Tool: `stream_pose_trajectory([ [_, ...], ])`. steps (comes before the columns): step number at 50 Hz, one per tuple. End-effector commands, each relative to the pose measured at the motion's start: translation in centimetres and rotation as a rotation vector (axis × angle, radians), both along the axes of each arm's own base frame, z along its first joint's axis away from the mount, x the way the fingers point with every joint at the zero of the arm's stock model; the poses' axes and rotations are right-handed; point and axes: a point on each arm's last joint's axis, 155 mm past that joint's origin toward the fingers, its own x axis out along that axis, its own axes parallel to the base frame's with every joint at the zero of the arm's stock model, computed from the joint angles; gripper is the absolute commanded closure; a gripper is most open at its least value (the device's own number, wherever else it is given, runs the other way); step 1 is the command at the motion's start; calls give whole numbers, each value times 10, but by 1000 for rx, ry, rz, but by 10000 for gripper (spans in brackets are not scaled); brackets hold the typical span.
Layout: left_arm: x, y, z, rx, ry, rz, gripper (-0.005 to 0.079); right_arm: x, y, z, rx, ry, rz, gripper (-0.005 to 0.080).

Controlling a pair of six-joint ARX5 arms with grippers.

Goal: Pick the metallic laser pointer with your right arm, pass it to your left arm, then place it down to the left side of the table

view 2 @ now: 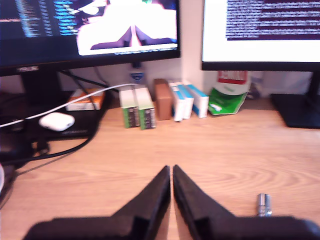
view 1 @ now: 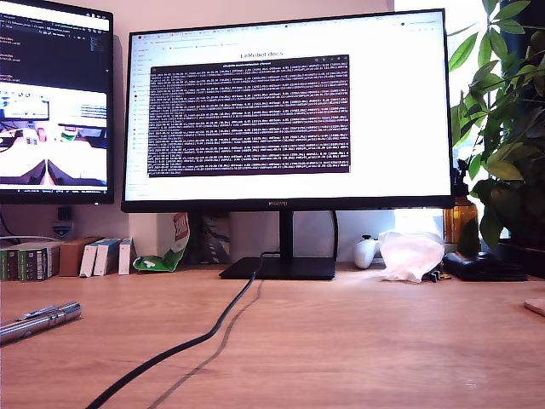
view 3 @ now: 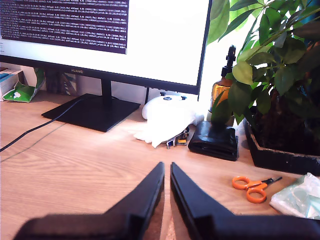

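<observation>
Two grippers, both empty. My first gripper (view 2: pixel 172 172): fingers drawn together to a hairline gap, nothing between them, raised over bare wood. My second gripper (view 3: pixel 167 170): likewise all but closed on nothing, above the table (view 1: pixel 358 341).

Item, the laser pointer (view 1: pixel 38 322): lies flat on the table at the exterior view's left edge, its far end cut off by the frame. In the first wrist view only a silver ringed tip (view 2: pixel 263 204) shows just past the gripper body; probably that same pointer, though too little is visible to be sure. It rests apart from the jaws, untouched, lying as if set down there; I judge the task may already be at its end, or not yet begun.

Item, black cable (view 1: pixel 196 336): runs from the monitor stand (view 1: pixel 279 267) across the wood towards the camera, well clear of the pointer.

Item, small boxes (view 2: pixel 162 102): in a row at the back, beneath the monitors.

Item, orange scissors (view 3: pixel 252 187) and potted plant (view 3: pixel 275 75): beside the second gripper's reach, out of the way.
</observation>
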Motion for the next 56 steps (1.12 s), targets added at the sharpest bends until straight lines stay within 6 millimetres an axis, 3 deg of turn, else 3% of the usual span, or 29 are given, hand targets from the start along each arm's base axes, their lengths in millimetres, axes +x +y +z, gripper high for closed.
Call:
stream_pose_trajectory([
  [1, 0, 4, -17, -2, 35, 23, 764, 0, 2, -17, -4, 37, 10, 765],
  [7, -3, 9, -28, -16, 79, 53, 764, 0, 2, -21, 19, 60, 6, 765],
  [56, -3, 6, -28, -26, 82, 39, 764, 0, -1, -20, 70, 67, -15, 765],
])
